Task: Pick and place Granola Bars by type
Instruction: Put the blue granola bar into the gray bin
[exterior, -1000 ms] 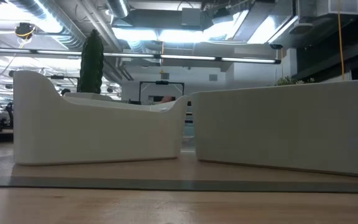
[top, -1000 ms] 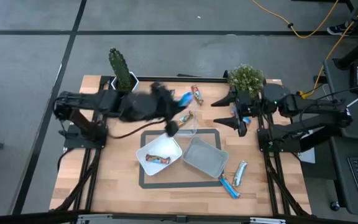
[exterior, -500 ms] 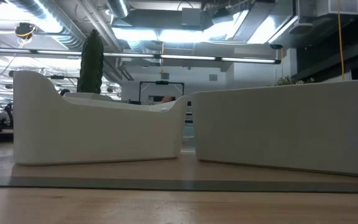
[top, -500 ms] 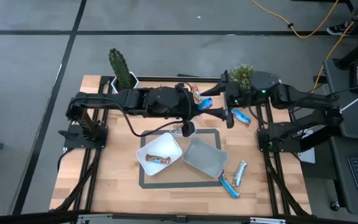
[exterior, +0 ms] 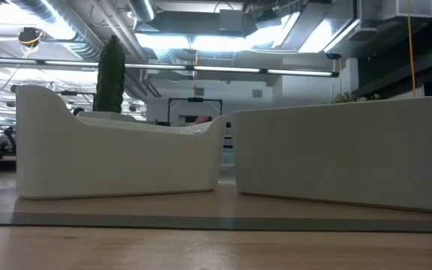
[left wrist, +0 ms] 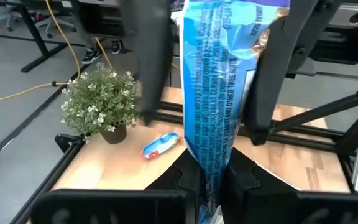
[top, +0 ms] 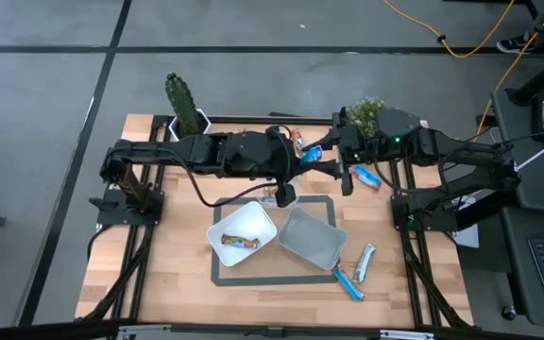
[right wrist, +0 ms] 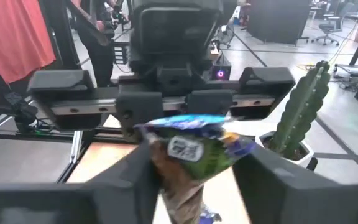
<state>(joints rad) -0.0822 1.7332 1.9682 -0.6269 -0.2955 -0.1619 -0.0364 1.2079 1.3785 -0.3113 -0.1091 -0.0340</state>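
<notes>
L gripper clamped a blue bar mid-air at table's back edge; R gripper fingers sat apart either side.

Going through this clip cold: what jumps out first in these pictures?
The two arms meet at the table's far middle: the left gripper is shut on a blue granola bar, and the right gripper, its fingers spread either side of that bar, faces it as if for a handover. Nearer the front, the white tub holds one bar, the grey tub looks empty, and two loose bars lie to its right.
</notes>
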